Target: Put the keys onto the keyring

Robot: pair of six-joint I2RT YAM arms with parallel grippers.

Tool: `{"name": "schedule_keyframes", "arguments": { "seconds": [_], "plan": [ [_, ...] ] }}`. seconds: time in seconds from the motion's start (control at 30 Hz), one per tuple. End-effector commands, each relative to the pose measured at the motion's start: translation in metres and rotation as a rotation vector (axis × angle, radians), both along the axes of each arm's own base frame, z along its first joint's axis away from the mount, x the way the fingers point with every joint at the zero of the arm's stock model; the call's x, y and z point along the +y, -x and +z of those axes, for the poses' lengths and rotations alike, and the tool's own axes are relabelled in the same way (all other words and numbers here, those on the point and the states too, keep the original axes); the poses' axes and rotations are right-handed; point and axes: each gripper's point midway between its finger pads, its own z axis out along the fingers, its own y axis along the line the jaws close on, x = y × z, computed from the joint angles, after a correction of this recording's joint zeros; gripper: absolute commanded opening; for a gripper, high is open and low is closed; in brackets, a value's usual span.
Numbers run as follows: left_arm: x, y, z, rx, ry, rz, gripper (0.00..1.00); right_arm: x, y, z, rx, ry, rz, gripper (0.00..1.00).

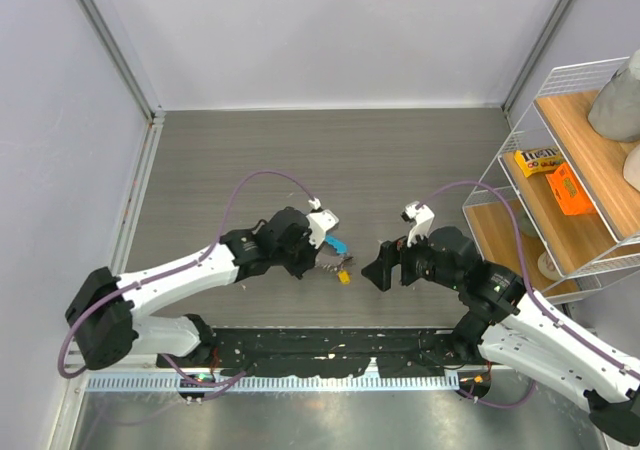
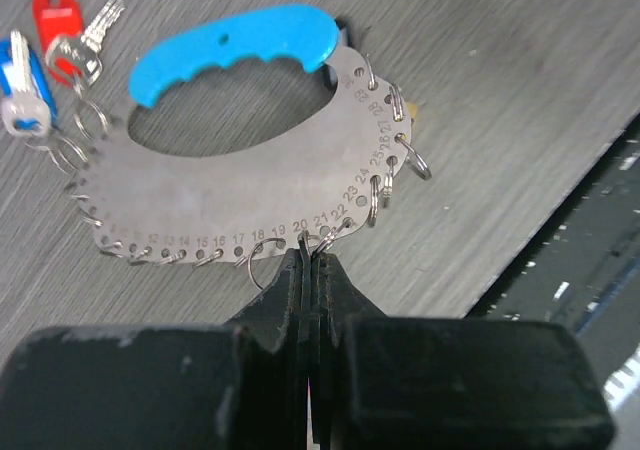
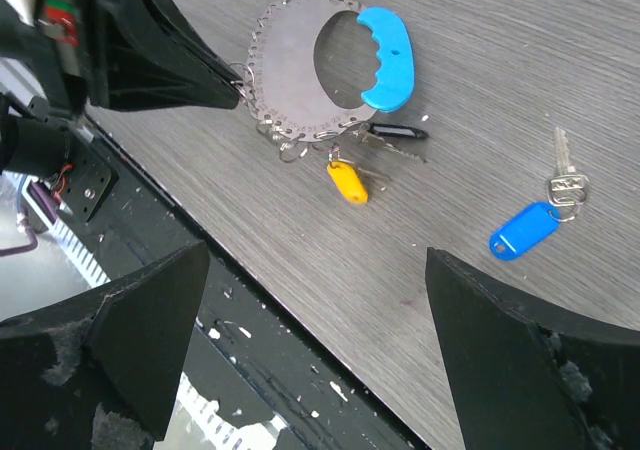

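Left wrist view, left gripper (image 2: 310,265) jaws clenched on lower rim of keyring (image 2: 250,192) at frame centre, red key (image 2: 60,22) by its upper left edge, right wrist view, right gripper (image 3: 318,253) jaws released wide, blue key (image 3: 523,232) lying loose mid-right.

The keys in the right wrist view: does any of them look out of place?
Yes. The blue-tagged key lies alone, well apart from the keyring, while the yellow key and black key lie close beside it. Nothing looks damaged.
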Motion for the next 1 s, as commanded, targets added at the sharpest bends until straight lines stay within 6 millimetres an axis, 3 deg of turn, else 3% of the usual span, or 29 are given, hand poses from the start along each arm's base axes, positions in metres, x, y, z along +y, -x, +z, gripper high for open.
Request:
{"name": "schedule_keyframes", "arguments": {
  "seconds": [0.0, 0.13, 0.47, 0.97],
  "plan": [
    [-0.009, 0.018, 0.023, 0.010, 0.096, -0.073, 0.00, 0.016, 0.010, 0.028, -0.055, -0.061, 0.115, 0.97],
    [-0.010, 0.029, 0.036, -0.004, 0.132, -0.106, 0.00, 0.026, 0.020, 0.036, -0.071, -0.060, 0.212, 1.00],
    [-0.021, 0.060, 0.077, 0.010, 0.262, -0.195, 0.00, 0.051, 0.047, 0.064, -0.121, -0.061, 0.425, 0.76],
    [-0.023, 0.091, 0.118, 0.044, 0.421, -0.248, 0.00, 0.084, 0.076, 0.083, -0.176, -0.087, 0.551, 0.65]
  ]
}}
